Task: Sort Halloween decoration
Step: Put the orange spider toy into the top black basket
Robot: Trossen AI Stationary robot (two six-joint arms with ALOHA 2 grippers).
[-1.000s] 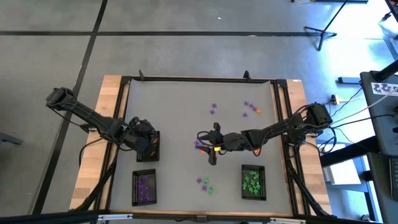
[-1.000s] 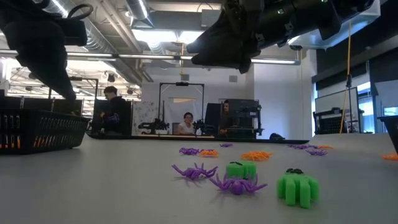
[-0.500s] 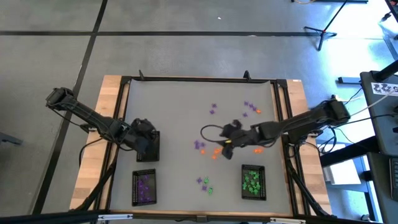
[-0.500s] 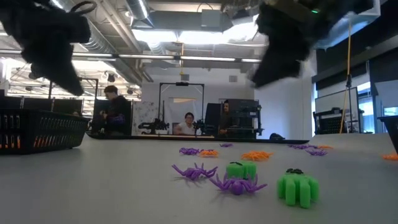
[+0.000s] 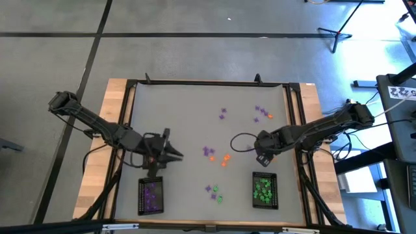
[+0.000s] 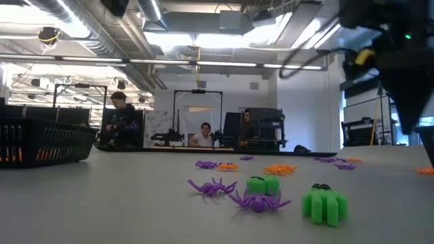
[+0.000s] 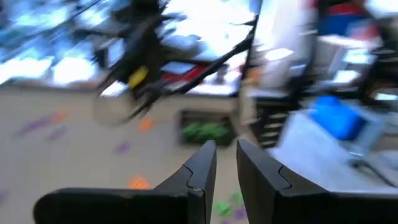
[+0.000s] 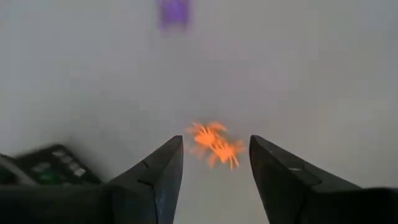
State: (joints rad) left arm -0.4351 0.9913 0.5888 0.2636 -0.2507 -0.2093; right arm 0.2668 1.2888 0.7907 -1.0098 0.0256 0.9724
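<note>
R end effector (image 5: 260, 158) retreated, ctr clear

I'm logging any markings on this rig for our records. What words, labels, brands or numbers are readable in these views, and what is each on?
No text can be read in any view.
White sheet at the right edge of the high view: dark marks on it, too small to read.
Mesh trays, trinkets and both arms: no lettering shows.
Left wrist view: room behind is blurred; nothing legible.
</note>
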